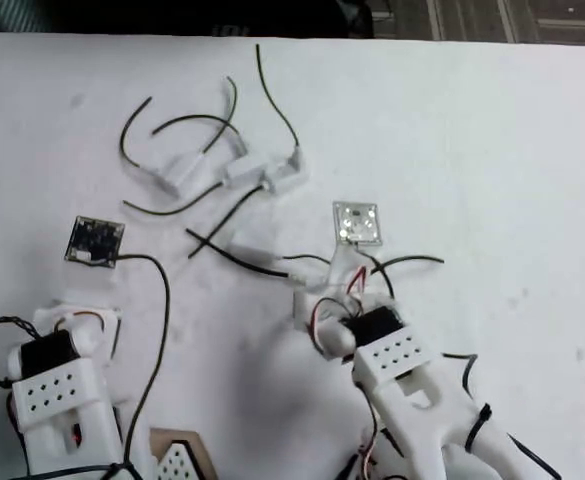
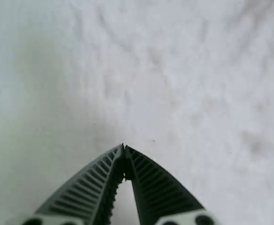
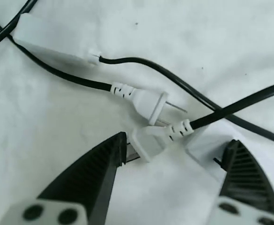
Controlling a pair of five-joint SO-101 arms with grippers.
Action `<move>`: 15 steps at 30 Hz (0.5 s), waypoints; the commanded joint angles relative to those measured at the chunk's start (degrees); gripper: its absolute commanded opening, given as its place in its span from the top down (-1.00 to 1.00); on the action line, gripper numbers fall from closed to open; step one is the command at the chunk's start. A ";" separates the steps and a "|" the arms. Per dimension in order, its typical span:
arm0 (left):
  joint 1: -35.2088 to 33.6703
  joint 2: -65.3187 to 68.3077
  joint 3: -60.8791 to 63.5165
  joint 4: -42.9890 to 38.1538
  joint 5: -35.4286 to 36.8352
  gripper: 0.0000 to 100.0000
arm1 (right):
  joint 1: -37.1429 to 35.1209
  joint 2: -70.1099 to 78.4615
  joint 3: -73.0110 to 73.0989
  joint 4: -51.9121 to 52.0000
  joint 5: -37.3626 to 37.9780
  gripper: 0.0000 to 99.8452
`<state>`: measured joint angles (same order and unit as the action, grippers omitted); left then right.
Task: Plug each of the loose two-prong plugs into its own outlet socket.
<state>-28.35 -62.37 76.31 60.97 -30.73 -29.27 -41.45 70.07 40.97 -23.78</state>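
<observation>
Now the right tool (image 3: 177, 140) gaped wide astride a loose plug (image 3: 145, 143) on the desk (image 3: 43, 122), left tool (image 2: 124, 151) clenched on nothing; grasping step, I'd say, and next needed a square pinch on its body, clear of the prongs

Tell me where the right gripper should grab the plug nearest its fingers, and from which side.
Grip the nearer plug by its smooth white body, between the prongs and the ribbed cable collar. It lies flat, so the open right gripper likely does best coming straight down, fingers across the body's width, clear of the second plug close beside it.
</observation>
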 commanded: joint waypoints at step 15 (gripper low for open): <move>0.04 -0.84 0.00 -0.88 0.09 0.95 | -9.10 4.00 -7.65 4.62 -7.12 0.52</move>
<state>-28.35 -62.37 76.31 60.97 -30.73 -38.07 -40.48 64.70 49.05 -28.79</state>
